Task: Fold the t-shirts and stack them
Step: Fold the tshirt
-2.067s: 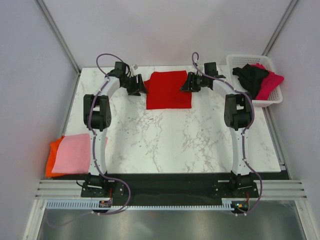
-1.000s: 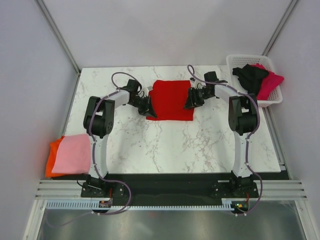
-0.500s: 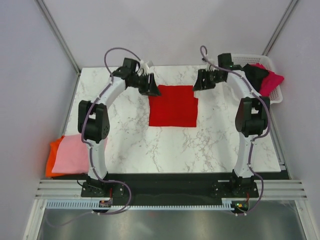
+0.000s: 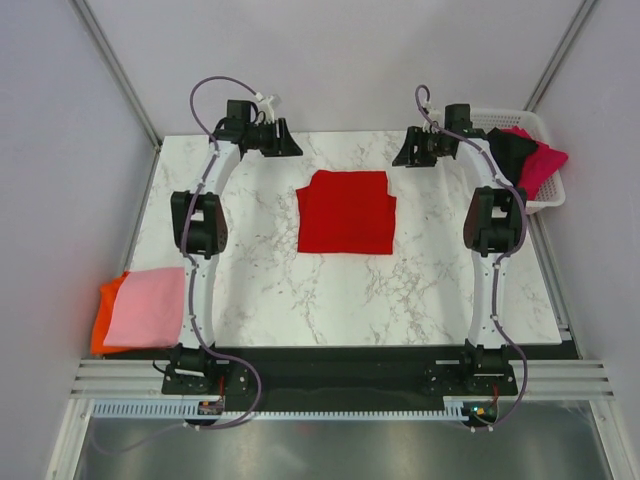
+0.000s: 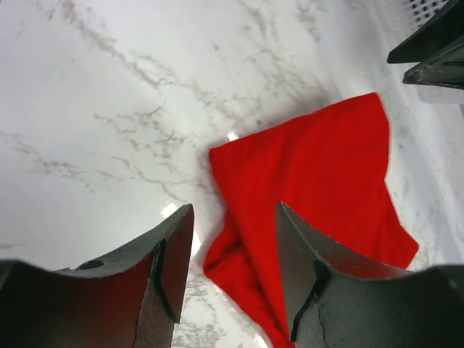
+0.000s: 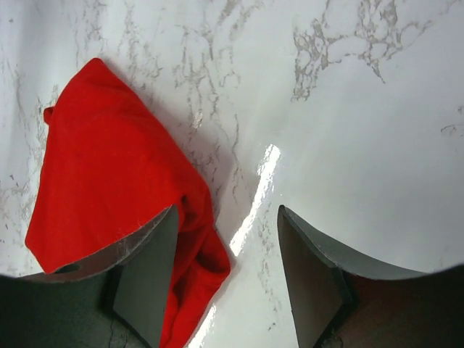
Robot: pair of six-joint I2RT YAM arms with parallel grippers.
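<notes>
Lying flat, squarish red t-shirt [image 4: 346, 212]

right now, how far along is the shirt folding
Done: pink shirt lies folded on the orange shirt at the table's left edge; the red shirt lies folded mid-table. In hand: nothing; left pincer and right pincer are open, clear of the cloth. Left: red shirt onto the stack, then the black shirt and magenta shirt in the basket.

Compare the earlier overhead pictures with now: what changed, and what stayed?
The left gripper and right gripper let go of the red shirt and pulled back toward the far edge; the shirt now lies slightly nearer the bases. The pink shirt, orange shirt and basket stayed put.
</notes>
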